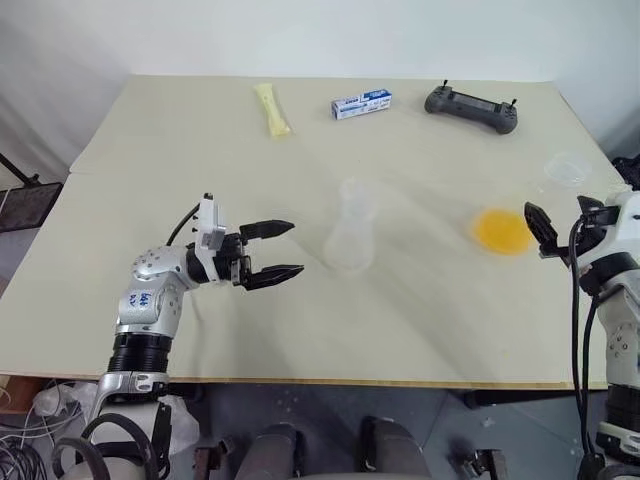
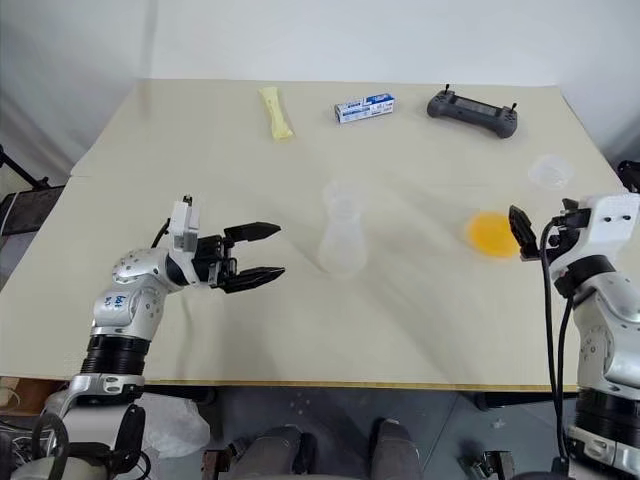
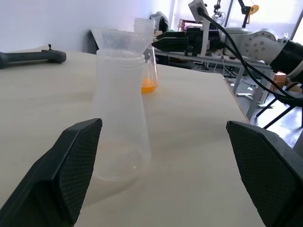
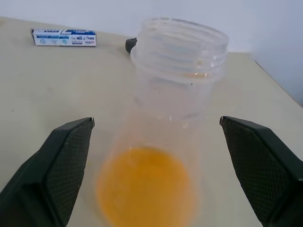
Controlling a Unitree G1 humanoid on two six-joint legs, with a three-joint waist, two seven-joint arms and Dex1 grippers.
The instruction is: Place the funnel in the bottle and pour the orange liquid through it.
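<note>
Near the middle of the pale beige table [image 1: 300,330], a clear, colourless conical plastic bottle [image 1: 350,240] is seen standing upright, and a small transparent plastic funnel [image 3: 124,39] appears to be seated in its mouth already. Well apart from it, towards the right edge, a second clear flask [image 4: 163,156] holding a shallow pool of translucent orange liquid [image 1: 502,231] is found, also upright.

The left gripper [image 1: 270,250] is held just beside the empty bottle with its two black fingers spread wide and nothing between them. The right gripper [image 4: 156,165] is lined up on the filled flask, likewise spread wide and empty, one finger on either side but not touching.

Both vessels are judged to be light, thin-walled and smooth, so slipping and tipping are to be expected under a careless grasp. The filled flask is best taken at its tapered body below the threaded neck, firmly but without crushing. The empty bottle, top-heavy with the funnel, would best be steadied low on its wide base while pouring is done.
</note>
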